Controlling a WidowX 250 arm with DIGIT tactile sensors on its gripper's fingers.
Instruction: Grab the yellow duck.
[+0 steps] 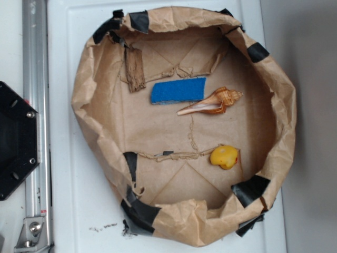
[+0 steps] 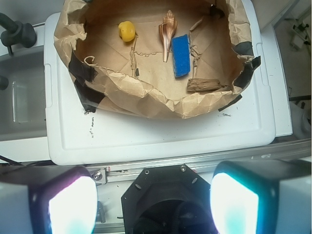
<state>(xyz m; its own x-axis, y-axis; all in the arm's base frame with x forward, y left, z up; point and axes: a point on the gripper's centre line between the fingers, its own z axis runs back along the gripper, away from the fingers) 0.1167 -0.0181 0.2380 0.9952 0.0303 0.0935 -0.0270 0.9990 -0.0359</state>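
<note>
Inside the brown paper basin [image 1: 89,89] I counted one yellow duck [image 1: 225,157], one blue sponge [image 1: 178,90], one spiral seashell [image 1: 213,101] and one scrap of wood [image 1: 135,69]. The basin sat on a white lid [image 1: 68,211], its rim patched with black tape [image 1: 253,188].

The duck lay on the paper floor toward one side of the basin, apart from the wall, on the far side of a torn paper seam [image 1: 179,154] from the shell and sponge. It looked almost round, so I could not make out a long axis, nor which way it faced; the orange patch was too small to place.

My gripper [image 2: 153,202] hung outside the basin, above the black base [image 2: 170,200] and metal rail [image 2: 195,163]. My fingers [image 2: 70,204] were spread wide at the bottom edge of the wrist view, released, holding nothing and touching nothing, well apart from the duck.
</note>
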